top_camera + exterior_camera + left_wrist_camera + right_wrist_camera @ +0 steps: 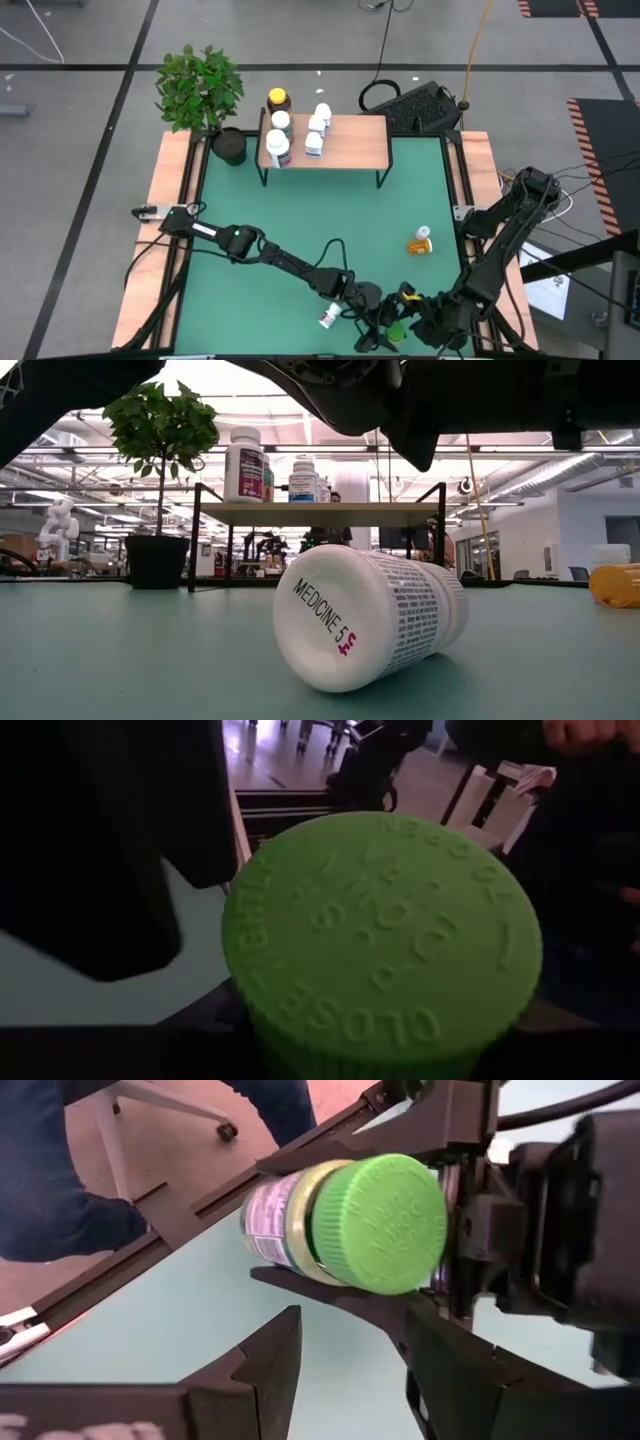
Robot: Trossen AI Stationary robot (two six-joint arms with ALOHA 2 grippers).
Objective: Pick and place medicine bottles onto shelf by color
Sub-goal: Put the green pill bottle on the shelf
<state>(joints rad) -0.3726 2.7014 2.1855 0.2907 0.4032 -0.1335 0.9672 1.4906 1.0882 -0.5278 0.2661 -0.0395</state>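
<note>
Caught the left gripper point(262, 1220) pinching the green bottle point(385, 1220) sideways betw its two fingers, cap turned back at its own wrist cam; was right at the near edge of the table point(300, 200), bottle held clear of the green top. Met the right gripper point(350, 1342) head-on there, v close; fingers spread w/ nothing betw them, bottle just past the tips, not touching afaict.

Had a white bottle point(365, 615) lying on its side just beside the left arm, bottom reading "MEDICINE 5"; also an orange bottle point(421, 242) on its side, well apart, over toward the right side of the table.

Had the shelf point(345, 145) at the far edge w/ six bottles upright on its left half: an amber bottle point(278, 100) w/ yellow cap at the back corner, the rest white, in two short rows; right half of the wood top bare. Sat next to a potted plant point(200, 85) at the shelf's left end, pot nearly touching the leg.
</note>
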